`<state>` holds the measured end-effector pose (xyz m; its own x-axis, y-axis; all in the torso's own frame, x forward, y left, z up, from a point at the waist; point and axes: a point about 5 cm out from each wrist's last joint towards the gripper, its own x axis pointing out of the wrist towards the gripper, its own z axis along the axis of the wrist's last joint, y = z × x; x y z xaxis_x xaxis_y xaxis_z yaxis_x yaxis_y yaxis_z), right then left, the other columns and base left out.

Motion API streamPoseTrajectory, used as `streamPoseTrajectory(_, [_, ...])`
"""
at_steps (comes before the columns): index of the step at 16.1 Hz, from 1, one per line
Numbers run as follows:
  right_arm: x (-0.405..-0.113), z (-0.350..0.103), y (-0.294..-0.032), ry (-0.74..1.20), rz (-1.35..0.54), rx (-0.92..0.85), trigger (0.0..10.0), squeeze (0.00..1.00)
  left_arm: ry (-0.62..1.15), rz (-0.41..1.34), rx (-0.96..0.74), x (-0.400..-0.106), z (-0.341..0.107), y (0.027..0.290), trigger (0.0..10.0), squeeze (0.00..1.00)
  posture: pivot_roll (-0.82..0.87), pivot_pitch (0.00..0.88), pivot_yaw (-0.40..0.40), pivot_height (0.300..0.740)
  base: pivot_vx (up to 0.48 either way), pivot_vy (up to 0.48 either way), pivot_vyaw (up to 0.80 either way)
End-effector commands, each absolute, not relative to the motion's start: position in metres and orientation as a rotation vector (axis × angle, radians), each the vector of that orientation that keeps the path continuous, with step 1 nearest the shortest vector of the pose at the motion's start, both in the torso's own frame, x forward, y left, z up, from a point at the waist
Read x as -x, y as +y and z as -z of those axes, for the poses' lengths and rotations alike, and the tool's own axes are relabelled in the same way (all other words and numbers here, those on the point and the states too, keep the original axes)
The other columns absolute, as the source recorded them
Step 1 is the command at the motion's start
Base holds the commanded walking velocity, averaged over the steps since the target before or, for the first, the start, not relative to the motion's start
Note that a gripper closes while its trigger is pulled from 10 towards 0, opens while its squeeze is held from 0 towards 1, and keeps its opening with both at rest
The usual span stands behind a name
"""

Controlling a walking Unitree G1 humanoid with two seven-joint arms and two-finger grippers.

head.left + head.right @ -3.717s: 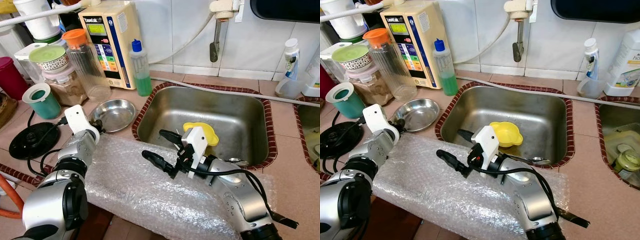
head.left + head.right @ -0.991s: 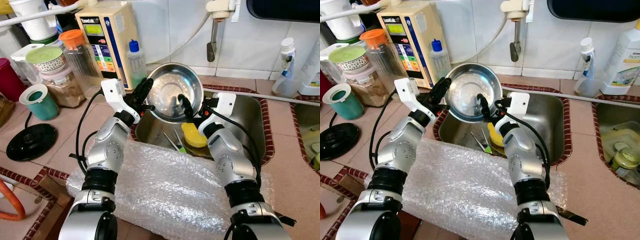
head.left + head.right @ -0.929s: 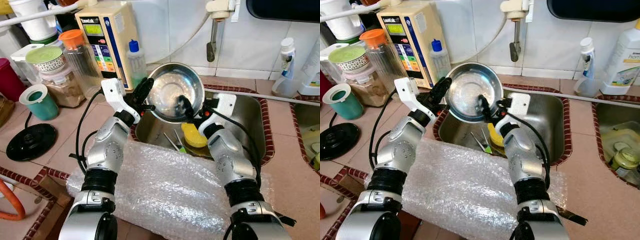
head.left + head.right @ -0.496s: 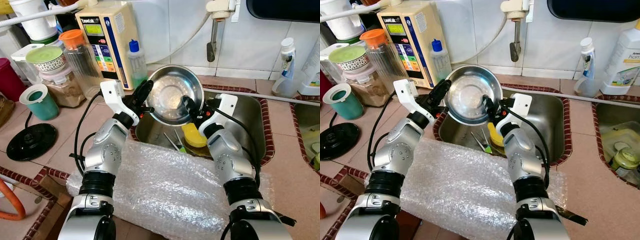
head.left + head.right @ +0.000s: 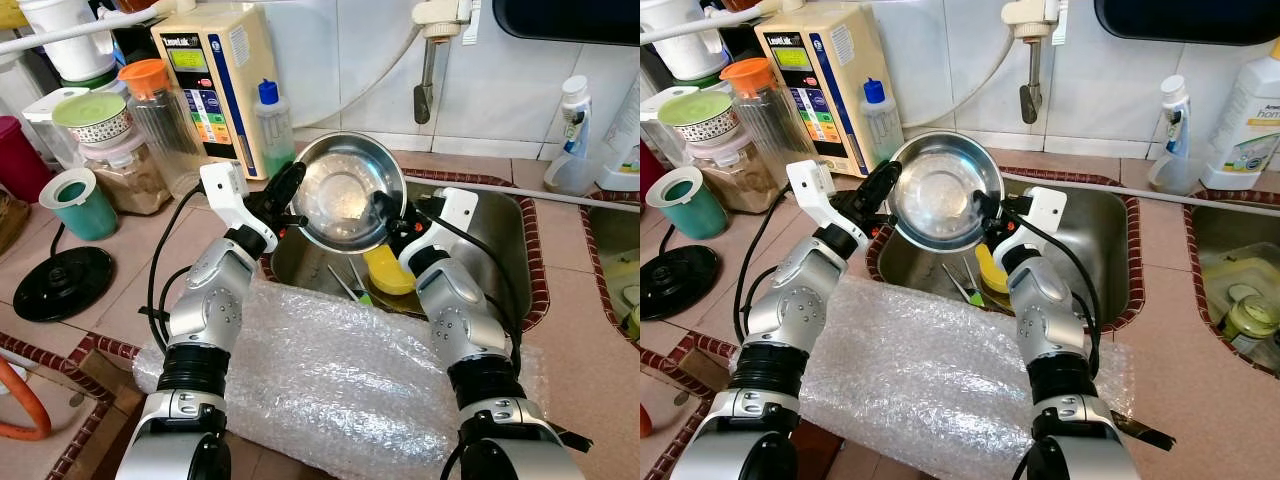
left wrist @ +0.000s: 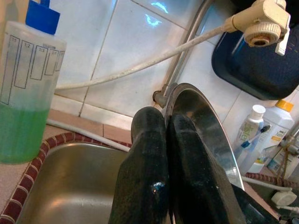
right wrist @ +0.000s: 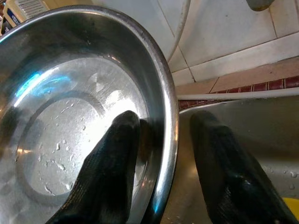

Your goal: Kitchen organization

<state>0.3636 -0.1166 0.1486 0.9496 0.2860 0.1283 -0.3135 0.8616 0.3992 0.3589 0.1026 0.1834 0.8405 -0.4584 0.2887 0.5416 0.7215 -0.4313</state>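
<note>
Left eye view, compared with half a second before: steel bowl (image 5: 345, 192) sits slightly lower and nearer the robot above the sink (image 5: 500, 225); right gripper has shifted toward the bowl's right rim. Nearly four seconds back the same bowl lay flat on the tiled counter (image 5: 110, 290) left of the sink, and both arms were low over the bubble wrap.

Bubble wrap (image 5: 330, 385): large clear sheet draped over the counter's front edge, under both forearms.

Sink: stainless basin with a red-brown tile border. Contents: yellow dish (image 5: 385, 272) and a few utensils (image 5: 345, 285) on the bottom.

Steel bowl: round, shallow, wet inside. Held in the air over the sink's left rear part, tipped steeply on edge, hollow facing the robot and slightly up.

Left gripper (image 6: 166, 126): fingers nearly together, pinching the bowl's left rim.

Right gripper (image 7: 163, 135): fingers apart, astride the bowl's right rim, one finger inside against the wall, the other outside and clear of it.

Green liquid bottle (image 5: 272, 130): upright, blue cap, partly full, on the counter behind the left arm.
</note>
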Motion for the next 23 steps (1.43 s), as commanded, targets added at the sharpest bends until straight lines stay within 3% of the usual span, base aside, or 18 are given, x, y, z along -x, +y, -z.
streamPoseTrajectory(1, [-0.366, -0.155, -0.112, -0.076, -0.335, -0.439, 0.0, 0.00, -0.178, 0.543, 0.497, -0.359, -0.188, 0.108, 0.0, 0.00, 0.10, 0.000, 0.151, 0.740, 0.000, 0.000, 0.00])
streamPoseTrajectory(9, [-0.366, -0.148, -0.112, -0.035, -0.343, -0.436, 0.0, 0.00, -0.144, 0.576, 0.464, -0.357, -0.183, 0.104, 0.0, 0.00, 0.10, 0.000, 0.155, 0.740, 0.000, 0.000, 0.00])
streamPoseTrajectory(10, [-0.366, -0.148, -0.113, -0.031, -0.334, -0.437, 0.0, 0.00, -0.124, 0.576, 0.443, -0.357, -0.179, 0.103, 5.0, 0.00, 0.10, 0.000, 0.155, 0.740, 0.000, 0.000, 0.00])
streamPoseTrajectory(11, [-0.367, -0.148, -0.114, -0.031, -0.314, -0.437, 0.0, 0.00, -0.087, 0.570, 0.448, -0.357, -0.174, 0.102, 6.1, 0.00, 0.10, 0.000, 0.155, 0.740, 0.000, 0.000, 0.00])
streamPoseTrajectory(12, [-0.368, -0.147, -0.119, -0.032, -0.277, -0.430, 0.0, 0.00, -0.066, 0.569, 0.453, -0.357, -0.172, 0.101, 10.0, 0.00, 0.10, 0.000, 0.155, 0.740, 0.000, 0.000, 0.00])
streamPoseTrajectory(14, [-0.370, -0.148, -0.125, -0.040, -0.219, -0.407, 0.0, 0.00, -0.043, 0.571, 0.432, -0.357, -0.169, 0.101, 10.0, 0.00, 0.10, 0.000, 0.155, 0.740, 0.000, 0.000, 0.00])
streamPoseTrajectory(15, [-0.372, -0.149, -0.130, -0.047, -0.183, -0.396, 0.0, 0.00, -0.001, 0.564, 0.408, -0.357, -0.164, 0.100, 10.0, 1.00, 0.10, 0.000, 0.156, 0.740, 0.000, 0.000, 0.00])
streamPoseTrajectory(23, [-0.376, -0.142, -0.174, -0.051, 0.122, -0.130, 0.0, 0.00, 0.186, 0.520, 0.364, -0.352, -0.131, 0.106, 10.0, 1.00, 0.10, 0.000, 0.157, 0.740, 0.000, 0.000, 0.00])
